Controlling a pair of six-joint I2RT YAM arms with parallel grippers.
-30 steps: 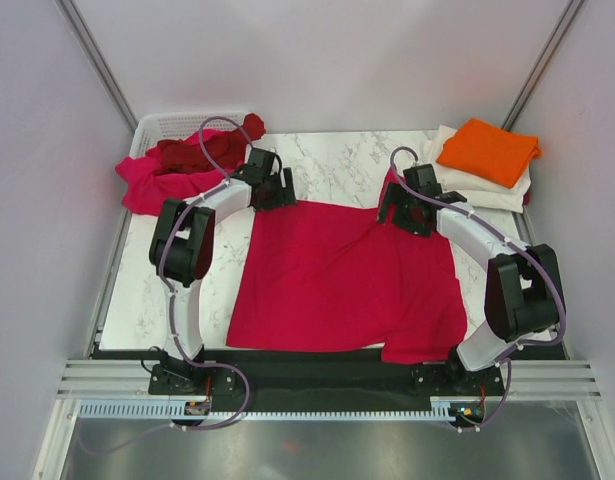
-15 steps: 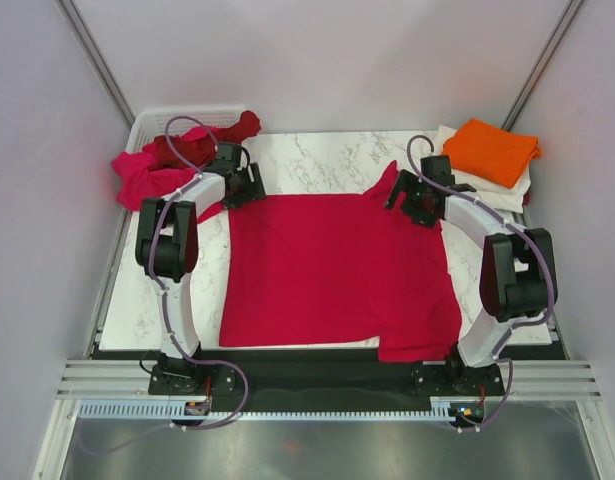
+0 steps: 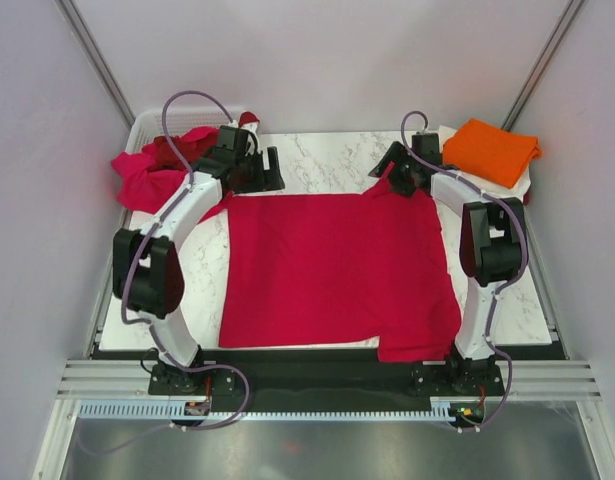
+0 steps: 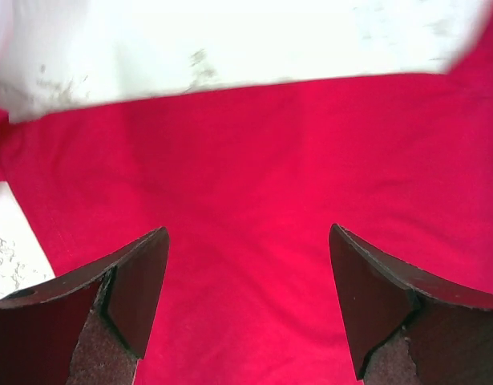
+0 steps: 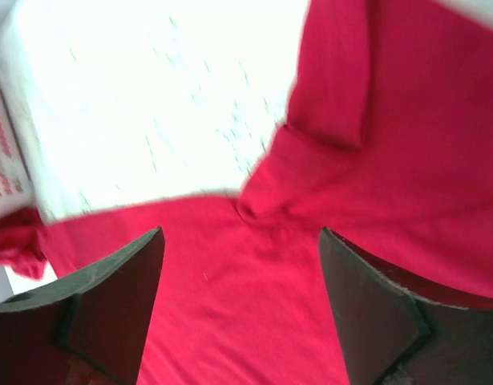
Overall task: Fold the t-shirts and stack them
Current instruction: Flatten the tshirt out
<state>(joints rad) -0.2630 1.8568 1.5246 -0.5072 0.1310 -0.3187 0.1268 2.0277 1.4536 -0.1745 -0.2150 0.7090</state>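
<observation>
Crimson shirt point(image 3: 337, 270) is spread flat, unfolded; stack point(image 3: 490, 150) at 1 o'clock, heap point(image 3: 147, 182) at 10 o'clock; left gripper point(image 4: 248, 231), right gripper point(image 5: 241, 233) agape, empty.

marble table point(image 3: 327, 165) | crimson t-shirt point(image 3: 337, 270) spread flat | cream t-shirt point(image 3: 503, 189) far-right corner

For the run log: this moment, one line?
crimson shirt spread out | left hand open | right hand open | orange shirt folded

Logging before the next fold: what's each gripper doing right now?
Left gripper: open, holding nothing, over the crimson t-shirt.
Right gripper: open, holding nothing.
</observation>
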